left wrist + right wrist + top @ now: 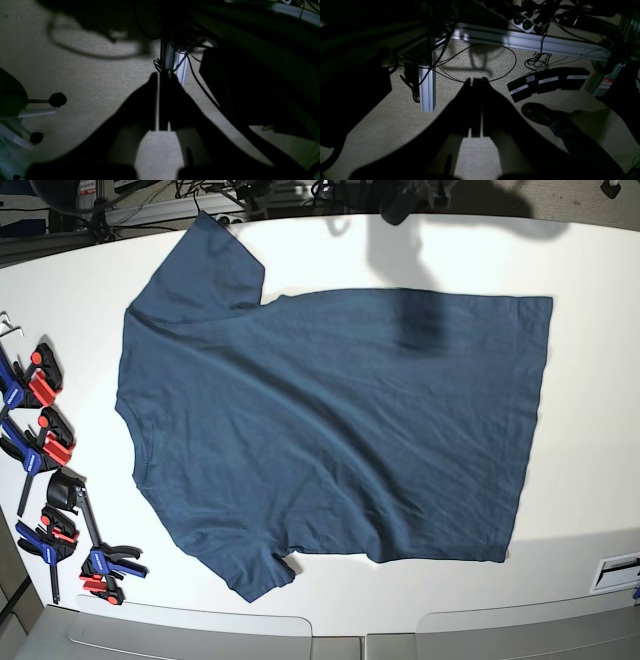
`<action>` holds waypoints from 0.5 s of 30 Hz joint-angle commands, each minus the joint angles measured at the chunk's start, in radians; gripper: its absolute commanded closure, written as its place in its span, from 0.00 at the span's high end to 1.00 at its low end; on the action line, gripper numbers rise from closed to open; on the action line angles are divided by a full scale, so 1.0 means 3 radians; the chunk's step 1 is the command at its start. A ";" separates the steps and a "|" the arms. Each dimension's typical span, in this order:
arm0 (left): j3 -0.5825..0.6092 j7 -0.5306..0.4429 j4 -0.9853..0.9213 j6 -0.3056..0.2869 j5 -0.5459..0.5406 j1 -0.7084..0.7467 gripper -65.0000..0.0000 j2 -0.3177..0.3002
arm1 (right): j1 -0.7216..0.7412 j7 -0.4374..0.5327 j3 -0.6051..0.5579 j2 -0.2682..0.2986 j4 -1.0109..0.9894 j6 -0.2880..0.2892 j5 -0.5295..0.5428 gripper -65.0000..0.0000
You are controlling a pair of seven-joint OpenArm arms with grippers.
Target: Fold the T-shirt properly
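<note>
The T-shirt (330, 430) lies flat, unfolded, mid-frame on the tabletop (590, 480); folding hasn't begun; left gripper (163, 75) and right gripper (476, 80), both pinched together on nothing, must reach an edge.

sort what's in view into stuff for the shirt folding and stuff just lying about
For the job:
T-shirt, spread flat on the white table
left gripper, shut
right gripper, shut

Lying about:
clamps at the table edge
foot pedals on the floor
chair casters

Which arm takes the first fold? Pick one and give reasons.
Right, probably. Both the right gripper and left gripper are shut over the floor, so neither leads, but the T-shirt has its sleeves on the right arm's side.
</note>
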 commanded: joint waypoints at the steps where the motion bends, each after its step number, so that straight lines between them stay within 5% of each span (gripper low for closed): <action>1: 0.0003 -0.0034 0.0014 0.0013 0.0006 0.0034 0.00 -0.0001 | -0.0008 0.0034 0.0001 0.0010 0.0020 -0.0034 0.0006 0.00; 15: 0.0003 -0.0061 0.0341 0.0013 0.0006 0.0244 0.00 -0.0001 | -0.0008 0.0034 0.0001 0.0009 0.0020 -0.0034 0.0006 0.00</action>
